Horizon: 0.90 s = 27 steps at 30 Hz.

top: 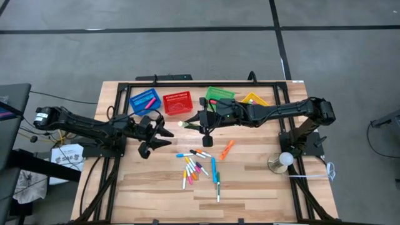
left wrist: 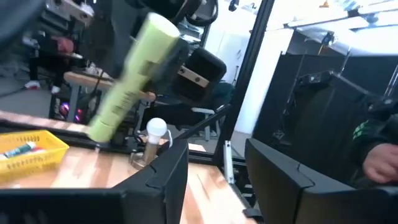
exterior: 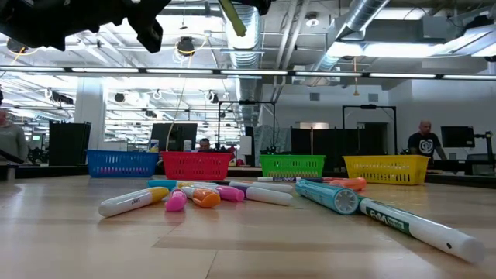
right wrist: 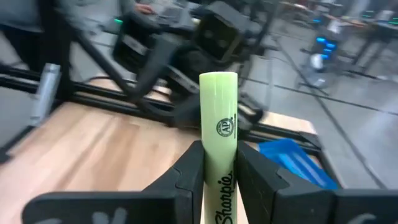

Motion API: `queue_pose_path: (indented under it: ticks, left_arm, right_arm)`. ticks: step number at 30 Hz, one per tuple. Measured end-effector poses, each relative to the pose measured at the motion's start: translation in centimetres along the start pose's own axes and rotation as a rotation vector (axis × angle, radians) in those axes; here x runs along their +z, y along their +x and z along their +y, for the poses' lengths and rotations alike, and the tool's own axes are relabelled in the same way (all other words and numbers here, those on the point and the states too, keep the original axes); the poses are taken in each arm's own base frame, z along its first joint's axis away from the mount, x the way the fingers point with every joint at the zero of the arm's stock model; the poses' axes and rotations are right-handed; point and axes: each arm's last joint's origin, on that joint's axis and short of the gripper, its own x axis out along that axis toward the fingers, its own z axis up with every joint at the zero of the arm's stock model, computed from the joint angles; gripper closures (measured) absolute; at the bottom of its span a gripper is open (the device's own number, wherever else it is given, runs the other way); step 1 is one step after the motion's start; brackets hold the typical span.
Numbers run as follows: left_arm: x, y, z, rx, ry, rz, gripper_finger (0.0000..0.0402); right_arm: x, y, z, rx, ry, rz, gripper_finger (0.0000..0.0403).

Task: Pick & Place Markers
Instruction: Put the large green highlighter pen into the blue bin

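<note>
Marker (right wrist: pixel 218 134), yellow-green, pinched upright in raised right claw (right wrist: pixel 218 171) above table (top: pixel 250 181)

Overhead, table-level, two close wrist views

This is a robotics lab in a big open industrial hall. Overhead run bare silver ducts (exterior: pixel 364 23), pipes and long strip lights (exterior: pixel 232 71), with no finished ceiling. The floor (top: pixel 187 50) is plain grey concrete crossed by dark lines. A wooden desk (top: pixel 250 181) sits in a black metal frame (top: pixel 187 83), two dark robot arms bolted to it, loose cables (top: pixel 37 134) trailing off the left side. Behind it stand more black frames (exterior: pixel 372 124), monitors (exterior: pixel 174 136) and workstations. A few people (exterior: pixel 423 139) stand or sit among them. Four coloured baskets (exterior: pixel 198 164) line the desk's far edge, like a test setup.
</note>
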Motion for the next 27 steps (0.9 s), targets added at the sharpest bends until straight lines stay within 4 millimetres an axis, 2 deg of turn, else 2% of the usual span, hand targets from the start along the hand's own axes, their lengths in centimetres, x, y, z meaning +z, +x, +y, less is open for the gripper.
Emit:
queue_pose_path:
  ticks: [4, 9, 15, 22, 27]
  left_arm:
    - [0.1, 0.0, 0.3, 0.028, 0.152, -0.005, 0.0244]
    - [0.1, -0.1, 0.5, 0.096, 0.234, -0.014, 0.0244]
    - [0.1, 0.0, 0.4, 0.096, 0.232, -0.014, 0.0244]
    - [-0.1, 0.1, 0.9, 0.262, 0.262, -0.020, 0.0244]
    - [-0.2, 1.2, 1.3, 0.297, 0.266, -0.008, 0.0244]
  right_arm:
    - [0.0, 0.1, 1.3, 0.142, -0.012, -0.005, 0.0334]
    - [-0.6, 0.1, 2.2, 0.186, -0.007, 0.068, 0.0334]
    - [-0.3, 0.1, 1.9, 0.166, -0.009, 0.035, 0.0334]
    - [1.1, 0.1, 1.1, 0.089, 0.021, -0.116, 0.0334]
    - [1.7, 0.1, 0.7, -0.011, 0.054, -0.161, 0.0334]
